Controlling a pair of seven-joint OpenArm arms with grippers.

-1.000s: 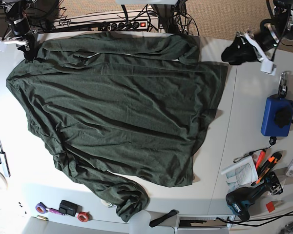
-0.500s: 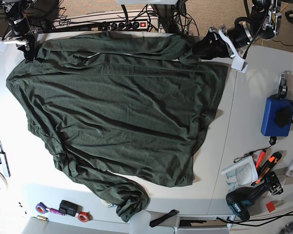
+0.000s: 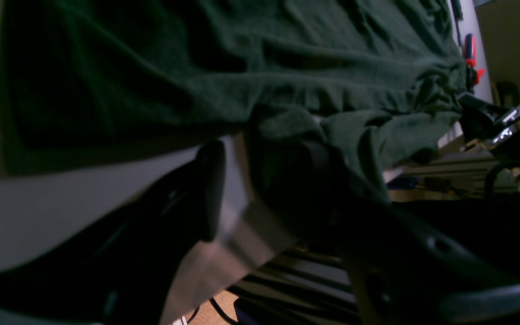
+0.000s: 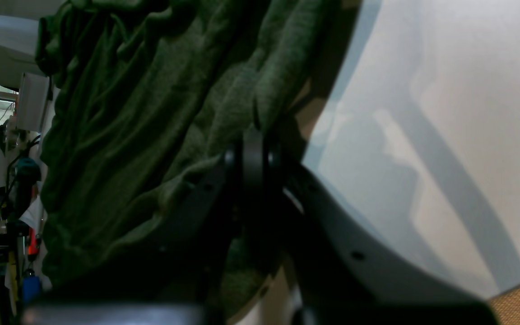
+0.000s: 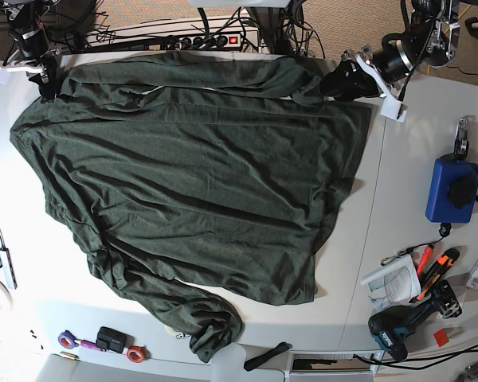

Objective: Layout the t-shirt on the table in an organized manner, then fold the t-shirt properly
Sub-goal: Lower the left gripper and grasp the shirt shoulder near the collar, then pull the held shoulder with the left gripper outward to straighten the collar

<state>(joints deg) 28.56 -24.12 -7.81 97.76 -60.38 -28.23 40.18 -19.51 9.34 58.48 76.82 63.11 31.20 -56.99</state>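
On the white table (image 5: 398,183) lies the dark green t-shirt (image 5: 191,191), spread out wide with its front flat and some wrinkles. One long sleeve runs along the far edge, and the other bunches up near the front edge. At the far corner, the right gripper (image 5: 46,79) is pinched closed on the shirt's edge. The left gripper (image 5: 334,82) sits at the other far corner, jaws apart around the sleeve cuff. A blue pouch (image 5: 450,189) rests well apart.

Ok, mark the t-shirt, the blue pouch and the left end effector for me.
t-shirt (image 5: 191,183): base view, middle of the body.
blue pouch (image 5: 444,189): base view, top face.
left end effector (image 5: 328,83): base view, fingertips at the sleeve cuff.
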